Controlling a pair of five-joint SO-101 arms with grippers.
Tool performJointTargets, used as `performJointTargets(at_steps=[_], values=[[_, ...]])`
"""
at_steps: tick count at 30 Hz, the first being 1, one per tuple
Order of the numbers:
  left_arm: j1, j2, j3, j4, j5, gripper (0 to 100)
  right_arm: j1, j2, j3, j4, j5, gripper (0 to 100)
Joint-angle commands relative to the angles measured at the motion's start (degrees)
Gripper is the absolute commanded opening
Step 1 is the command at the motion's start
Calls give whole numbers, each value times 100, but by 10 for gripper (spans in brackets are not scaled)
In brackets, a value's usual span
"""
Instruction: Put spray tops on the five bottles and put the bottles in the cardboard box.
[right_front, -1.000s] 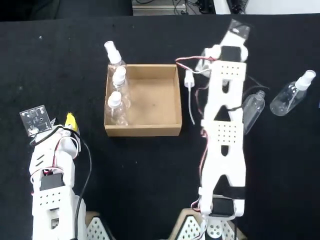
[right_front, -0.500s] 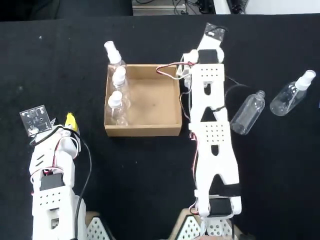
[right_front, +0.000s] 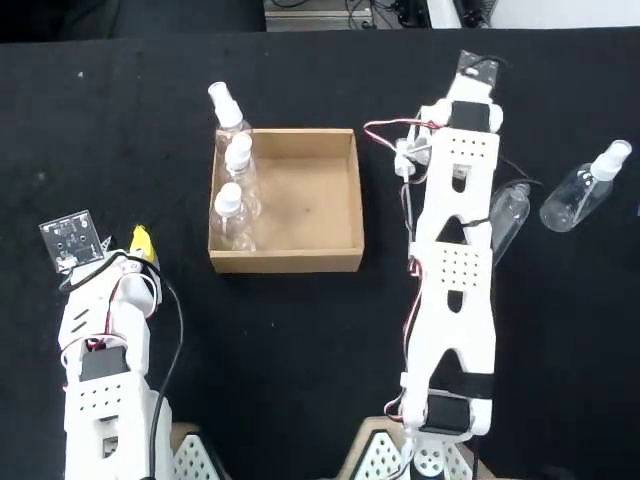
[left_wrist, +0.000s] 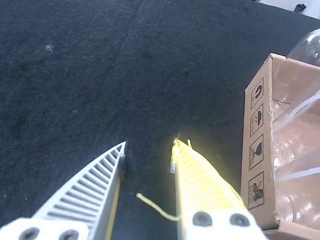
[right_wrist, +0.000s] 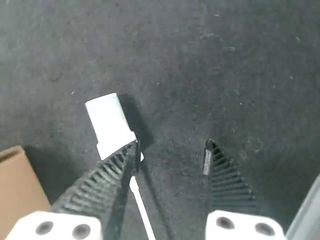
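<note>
Right of centre in the high view, the right gripper (right_wrist: 170, 150) hung over the loose spray top (right_front: 405, 160). Its jaws were spread, the cap just beside one finger, nothing pinched. The uncapped bottle (right_front: 510, 212) lay just right of that arm, and a capped bottle (right_front: 585, 187) lay near the right edge. Three more capped bottles (right_front: 232, 205) lined the cardboard box's (right_front: 320, 255) left wall. The left gripper (left_wrist: 150, 150), lower left, was mostly shut and empty. Step judged: grasping the top for the fifth bottle. Next move: centre the jaws on the cap, close them, and carry it to the open neck.
</note>
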Motion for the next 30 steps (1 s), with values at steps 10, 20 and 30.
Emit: performJointTargets(at_steps=[10, 20, 30], values=[[-48, -97, -66, -141, -62, 130, -615, -1015, -31, 62, 985, 184], [-48, -97, -66, -141, -62, 130, -563, -224, 13, -246, 1029, 186], [-48, -97, -66, -141, -62, 130, -466, 171, 66, -422, 1310, 123]])
